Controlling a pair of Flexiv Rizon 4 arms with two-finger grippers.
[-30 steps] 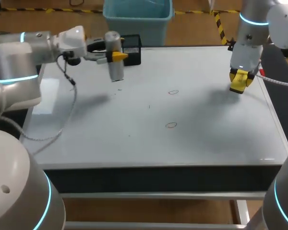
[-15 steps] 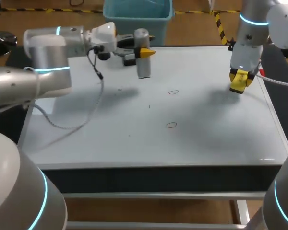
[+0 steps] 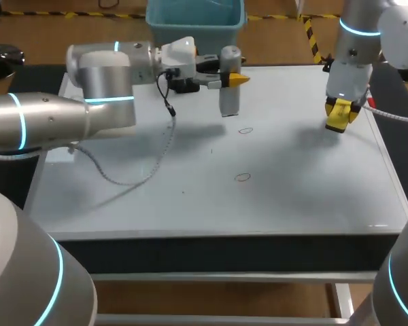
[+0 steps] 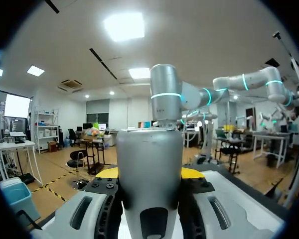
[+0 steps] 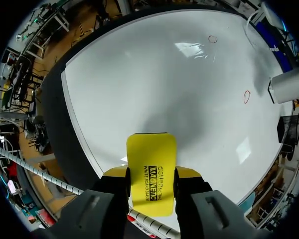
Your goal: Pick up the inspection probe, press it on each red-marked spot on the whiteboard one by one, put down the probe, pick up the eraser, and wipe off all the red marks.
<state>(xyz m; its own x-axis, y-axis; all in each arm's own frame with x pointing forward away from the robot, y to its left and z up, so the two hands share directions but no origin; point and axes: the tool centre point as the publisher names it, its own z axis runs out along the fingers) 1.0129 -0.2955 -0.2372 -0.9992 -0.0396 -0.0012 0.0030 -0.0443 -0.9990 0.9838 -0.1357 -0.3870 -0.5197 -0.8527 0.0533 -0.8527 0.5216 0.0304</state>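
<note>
Probe [image 3: 230, 103] clamped in left hand [image 3: 231, 79]

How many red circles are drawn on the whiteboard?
2. One red circle sits near the probe's lower end; the second circle lies closer to the whiteboard's front edge. The left arm might hide more.

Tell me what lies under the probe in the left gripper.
Bare whiteboard lies under the probe, held in the left gripper. The closest red ring sits just beside that spot, not beneath. The probe hangs clear of the board.
</note>
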